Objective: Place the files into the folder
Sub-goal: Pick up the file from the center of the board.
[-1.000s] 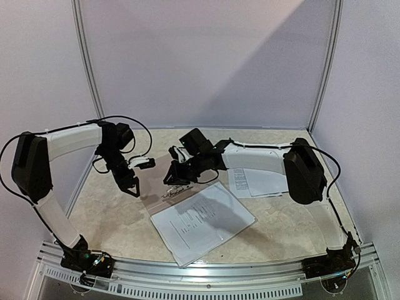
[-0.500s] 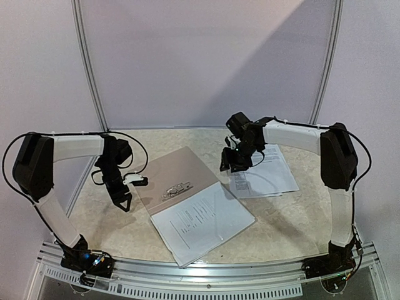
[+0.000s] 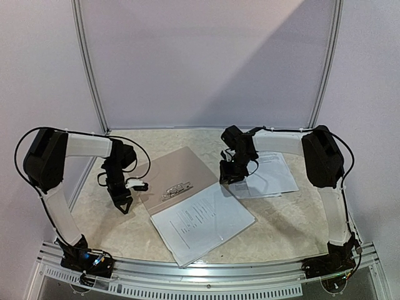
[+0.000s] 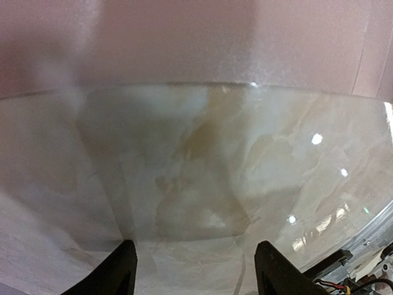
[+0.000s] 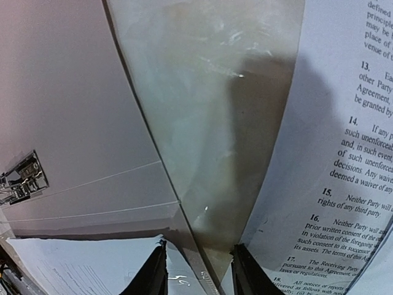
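Right fingers (image 5: 155, 273) hang parted and empty at the files (image 5: 344, 153) toward the counter's (image 3: 281, 219) right edge, likely to pinch one for the open folder (image 5: 73, 123); left fingers (image 4: 120, 273) idle wide.

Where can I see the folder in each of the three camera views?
Top external: the folder lies open at the centre.
Left wrist: the folder spans the top.
Right wrist: the folder fills the left side.
Shared landmark: its metal clip, at the left edge in the right wrist view.
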`<action>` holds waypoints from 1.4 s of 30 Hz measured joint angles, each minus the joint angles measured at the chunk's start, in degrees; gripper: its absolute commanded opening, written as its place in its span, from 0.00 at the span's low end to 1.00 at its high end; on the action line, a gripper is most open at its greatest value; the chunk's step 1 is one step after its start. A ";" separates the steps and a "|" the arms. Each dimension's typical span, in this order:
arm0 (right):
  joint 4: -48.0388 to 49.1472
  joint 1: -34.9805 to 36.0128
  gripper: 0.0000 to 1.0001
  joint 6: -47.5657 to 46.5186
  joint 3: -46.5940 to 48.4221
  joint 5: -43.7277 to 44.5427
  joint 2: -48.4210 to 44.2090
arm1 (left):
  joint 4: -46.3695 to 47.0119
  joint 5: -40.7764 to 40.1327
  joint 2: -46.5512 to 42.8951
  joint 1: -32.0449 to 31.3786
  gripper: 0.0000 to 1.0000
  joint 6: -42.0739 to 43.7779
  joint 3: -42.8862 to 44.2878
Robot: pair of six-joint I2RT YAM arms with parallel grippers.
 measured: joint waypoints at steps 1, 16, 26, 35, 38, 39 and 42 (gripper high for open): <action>0.09 0.11 0.32 -0.09 -0.07 -0.07 -0.02 | -0.11 -0.17 0.20 0.00 0.68 0.00 0.22; 4.09 8.50 0.28 3.21 -9.07 -7.50 -4.74 | -0.31 -0.94 1.46 2.47 0.68 0.26 4.46; 0.50 8.48 0.59 5.49 -11.56 -6.69 -12.98 | -2.49 -0.68 1.42 2.47 0.68 1.57 9.14; -12.94 -7.63 0.99 -2.38 -9.62 11.56 -21.03 | -5.55 1.40 -3.61 2.47 0.69 3.17 10.05; -14.88 -11.85 0.99 -5.40 -10.10 15.02 -16.76 | -6.38 2.01 -4.66 2.47 0.69 3.23 10.05; -15.06 -12.74 0.99 -6.34 -10.47 15.58 -15.10 | -6.49 2.19 -4.68 2.47 0.69 3.23 10.08; -14.84 -14.47 0.97 -8.72 -12.17 15.98 -11.06 | -6.80 2.43 -4.68 2.47 0.69 3.21 10.05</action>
